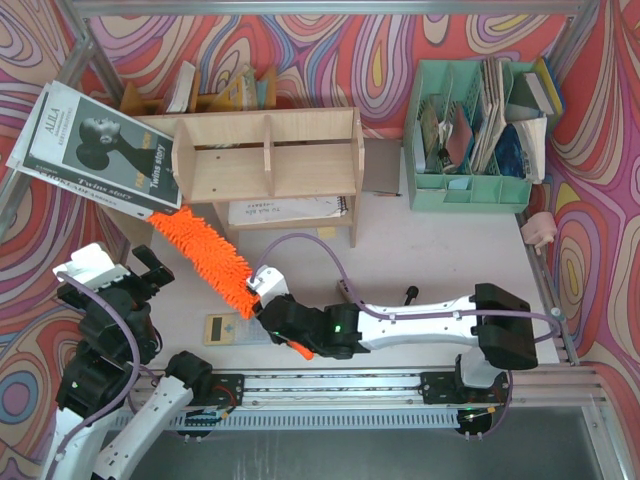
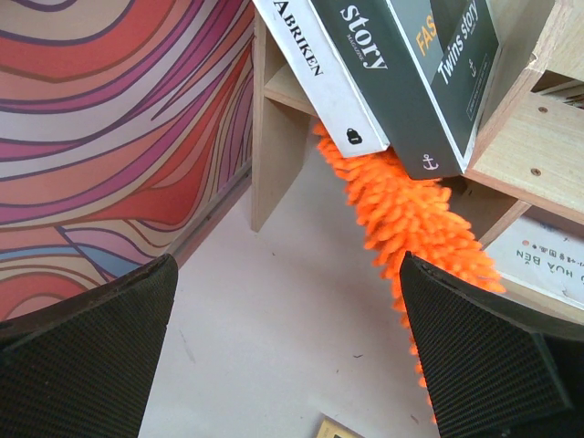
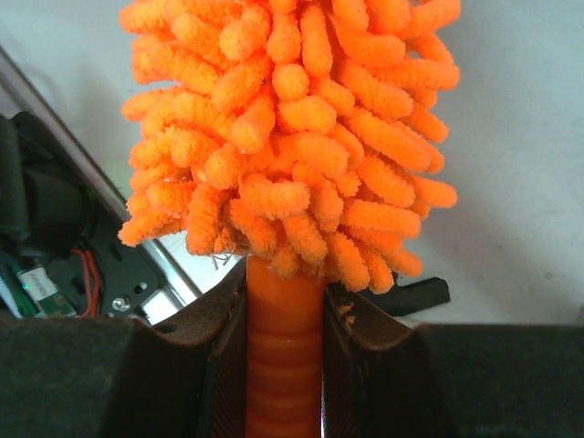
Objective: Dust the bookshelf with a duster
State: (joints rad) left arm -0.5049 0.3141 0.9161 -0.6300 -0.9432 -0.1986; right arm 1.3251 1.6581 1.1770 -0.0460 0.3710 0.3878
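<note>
The bookshelf [image 1: 265,150] is a light plywood unit with upright dividers, standing at the back centre. The duster [image 1: 205,255], fluffy bright orange, slants from its handle up and left, its tip going under several big books [image 1: 95,150] that lean on the shelf's left end. My right gripper [image 1: 268,298] is shut on the duster's smooth orange handle [image 3: 285,347], just below the fluffy head [image 3: 292,137]. My left gripper [image 1: 125,268] hangs open at the near left, holding nothing. In the left wrist view the duster [image 2: 411,219] runs past a shelf leg [image 2: 278,155], under the books [image 2: 383,73].
A mint green file organizer [image 1: 470,130] full of papers stands at the back right. A spiral booklet [image 1: 285,210] lies under the shelf. A small yellowish calculator [image 1: 225,328] lies by the right gripper. A pink object [image 1: 540,228] sits at the right edge.
</note>
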